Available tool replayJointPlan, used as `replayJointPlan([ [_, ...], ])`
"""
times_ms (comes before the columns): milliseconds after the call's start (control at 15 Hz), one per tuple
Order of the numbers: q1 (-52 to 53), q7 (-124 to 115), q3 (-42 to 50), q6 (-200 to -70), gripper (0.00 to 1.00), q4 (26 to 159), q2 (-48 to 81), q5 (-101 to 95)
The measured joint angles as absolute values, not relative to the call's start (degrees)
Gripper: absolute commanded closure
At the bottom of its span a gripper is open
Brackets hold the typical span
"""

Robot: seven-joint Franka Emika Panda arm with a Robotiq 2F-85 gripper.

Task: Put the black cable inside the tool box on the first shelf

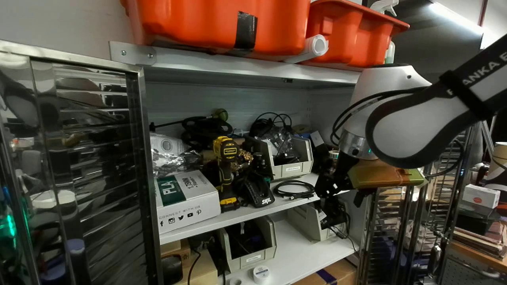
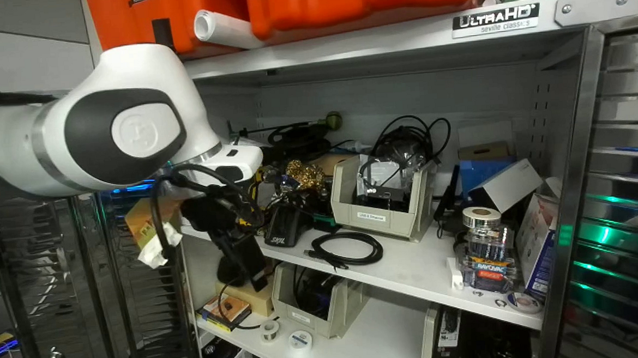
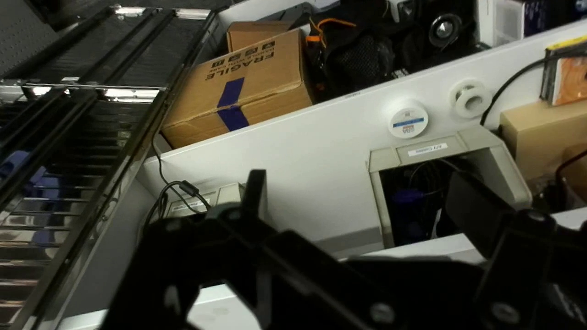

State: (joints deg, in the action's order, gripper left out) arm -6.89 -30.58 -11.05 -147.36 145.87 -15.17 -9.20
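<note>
One metal cabinet holds a white worktop above a lower shelf. One robot arm reaches in front of it. Two orange tubs stand on the cabinet. In the wrist view, one brown carton marked FRAGILE sits below the lower shelf. One beige bin stands on the worktop, heaped above its rim, and two more bins stand on the lower shelf, making three. The worktop also bears one white box and one yellow-and-black drill. One end effector hangs in front of the cabinet, its two fingers spread wide apart. One black cable lies coiled on the worktop, outside the beige bin and near its front. Two small white rolls rest on the lower shelf.
</note>
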Motion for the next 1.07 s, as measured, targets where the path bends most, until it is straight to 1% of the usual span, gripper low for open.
replayJointPlan([
  [267,-10.42,-39.61,-10.67,-155.46,0.0,145.93,-12.51,-15.31],
  [533,-13.04,-48.36,-9.44,-157.34,0.0,145.65,-10.26,-18.03],
  [800,-12.45,-51.3,-6.41,-157.21,0.0,143.09,-6.22,-13.77],
  [1067,-10.04,-51.34,-3.87,-156.21,0.0,136.81,-0.97,-6.75],
])
